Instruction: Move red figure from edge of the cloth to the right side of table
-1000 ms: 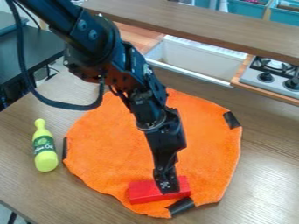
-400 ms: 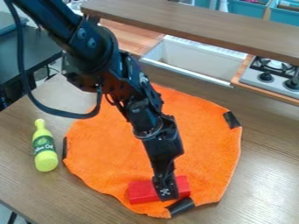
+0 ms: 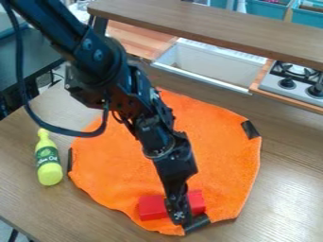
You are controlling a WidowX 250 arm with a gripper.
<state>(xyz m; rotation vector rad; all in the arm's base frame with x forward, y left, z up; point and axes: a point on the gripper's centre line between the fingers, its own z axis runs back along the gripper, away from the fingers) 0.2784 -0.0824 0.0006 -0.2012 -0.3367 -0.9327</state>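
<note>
"Gripper (image 3: 179,215) first: where was it?"

"It hung down in front of the red block's (image 3: 151,208) middle, with its tip near a black strip (image 3: 198,223) at the orange cloth's (image 3: 221,151) lower edge."

"Open? Holding anything?"

"I couldn't tell how far open it was, or whether it had hold of the block."

"And the block?"

"On the cloth, near that lower edge. A yellow-green bottle (image 3: 50,172) was on the table (image 3: 284,189), left of the cloth in the view."
</note>
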